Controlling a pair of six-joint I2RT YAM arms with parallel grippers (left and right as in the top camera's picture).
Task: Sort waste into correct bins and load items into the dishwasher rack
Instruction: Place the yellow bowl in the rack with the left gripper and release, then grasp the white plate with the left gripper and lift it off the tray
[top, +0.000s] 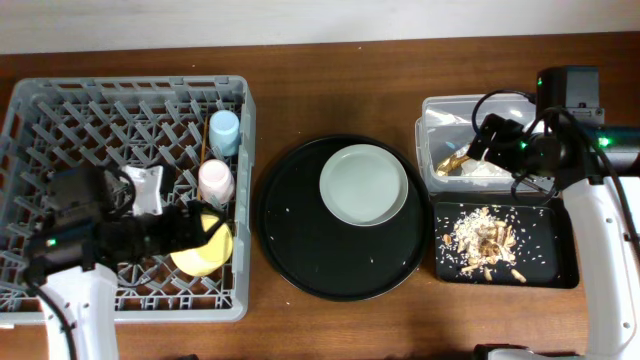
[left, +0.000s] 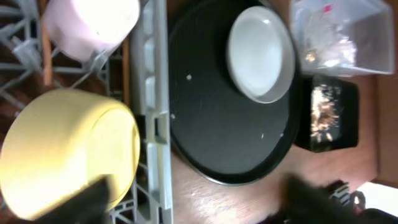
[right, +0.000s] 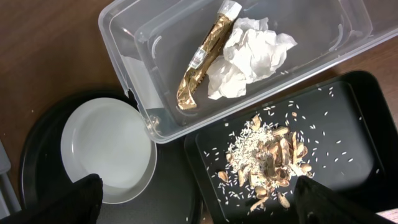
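The grey dishwasher rack (top: 60, 110) holds a blue cup (top: 225, 130), a pink cup (top: 215, 180) (left: 90, 25) and a yellow bowl (top: 205, 252) (left: 68, 149). A thin wooden chopstick seems to stand beside the cups (top: 206, 150). My left gripper (top: 203, 230) (left: 199, 205) is open, with its fingers above the bowl. The pale plate (top: 363, 185) (right: 109, 149) lies on the round black tray (top: 300, 250). My right gripper (top: 478, 140) (right: 199, 205) is open and empty above the clear tub (top: 440, 105) (right: 124, 37). The tub holds the gold foil (right: 205, 53) and the white tissue (right: 249, 59). Food scraps (top: 487, 238) (right: 267, 155) lie in the black rectangular tray (top: 555, 260).
The round black tray (left: 230, 124) sits between the rack and the bins, with a few rice grains on it. The clear tub stands behind the black rectangular tray at the right. Bare brown table shows in front of the round tray (top: 340, 330).
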